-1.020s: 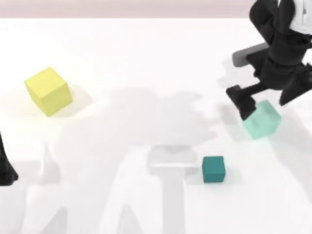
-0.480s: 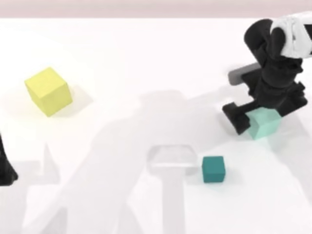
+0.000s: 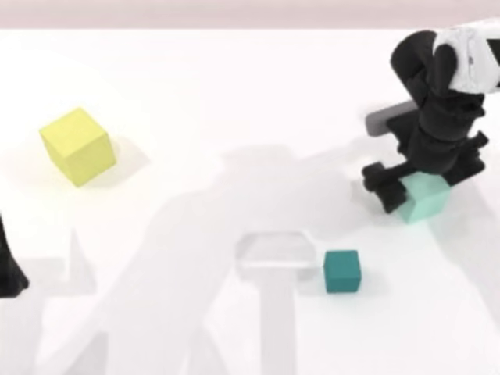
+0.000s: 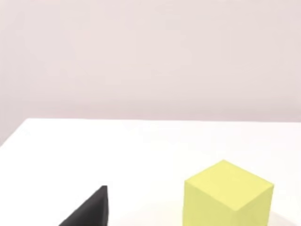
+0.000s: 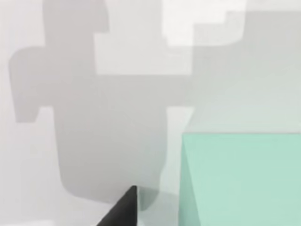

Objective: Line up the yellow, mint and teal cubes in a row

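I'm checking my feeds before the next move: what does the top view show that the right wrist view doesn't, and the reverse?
Only the top view shows the yellow cube at the table's left, the teal cube lower down, the parked left arm at the left edge, and the right gripper straddling the mint cube. Only the right wrist view shows one dark fingertip standing apart from that cube's side. Both show the mint cube and the white table.

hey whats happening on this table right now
The right arm's claw is down over the mint cube at the table's right side, its fingers straddling it. The teal cube sits apart, nearer the middle, and the yellow cube is far left. The left arm is parked at the left edge.
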